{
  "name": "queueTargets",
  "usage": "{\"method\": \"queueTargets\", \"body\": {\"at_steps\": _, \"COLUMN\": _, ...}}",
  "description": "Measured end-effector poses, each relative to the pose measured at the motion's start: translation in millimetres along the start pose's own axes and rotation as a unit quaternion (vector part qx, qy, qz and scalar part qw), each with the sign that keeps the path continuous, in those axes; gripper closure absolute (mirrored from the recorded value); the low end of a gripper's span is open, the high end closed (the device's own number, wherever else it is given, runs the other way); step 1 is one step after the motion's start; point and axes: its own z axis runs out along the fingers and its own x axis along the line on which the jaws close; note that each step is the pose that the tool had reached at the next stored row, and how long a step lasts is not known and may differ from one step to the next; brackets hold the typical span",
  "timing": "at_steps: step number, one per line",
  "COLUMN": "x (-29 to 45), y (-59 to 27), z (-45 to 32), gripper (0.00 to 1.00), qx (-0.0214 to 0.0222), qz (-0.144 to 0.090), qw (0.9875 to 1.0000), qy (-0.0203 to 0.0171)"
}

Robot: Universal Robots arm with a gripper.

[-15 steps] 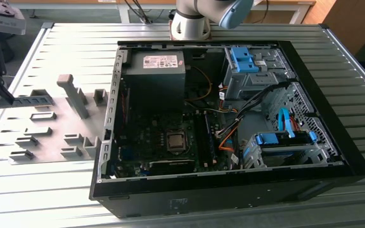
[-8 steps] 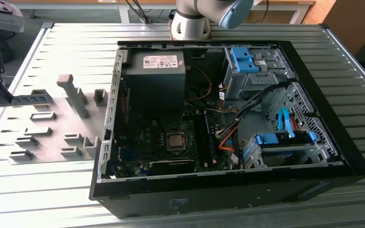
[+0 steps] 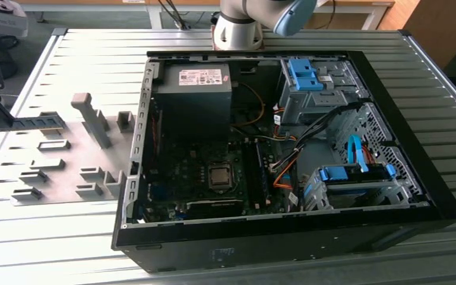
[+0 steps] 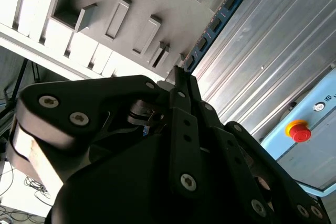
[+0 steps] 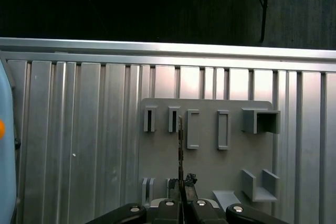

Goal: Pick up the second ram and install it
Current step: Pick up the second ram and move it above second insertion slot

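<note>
One long, thin, blue-green circuit-board stick, the second ram [image 4: 215, 23], juts lengthwise from your black pincer [image 4: 181, 77], gripped near its middle.

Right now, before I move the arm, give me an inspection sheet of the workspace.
Surface: ribbed metal table carrying a grey fixture plate and an open computer case.
Job's things: second ram held over the fixture plate, outside the case.
Clutter: grey fixture blocks on the plate.
Grippers: gripper shut on the second ram near its middle.
Cables: orange, black and blue cables inside the case.
Surroundings: red stop button beside the table; arm base behind the case.
</note>
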Motion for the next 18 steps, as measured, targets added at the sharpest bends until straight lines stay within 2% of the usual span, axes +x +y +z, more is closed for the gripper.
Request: {"method": "queueTargets", "body": {"at_steps": 18, "x": -0.5, "y": 0.3, "z": -12.2, "gripper": 0.86, "qx": 0.0, "qz": 0.0, "qw": 1.0, "qy": 0.0001}}
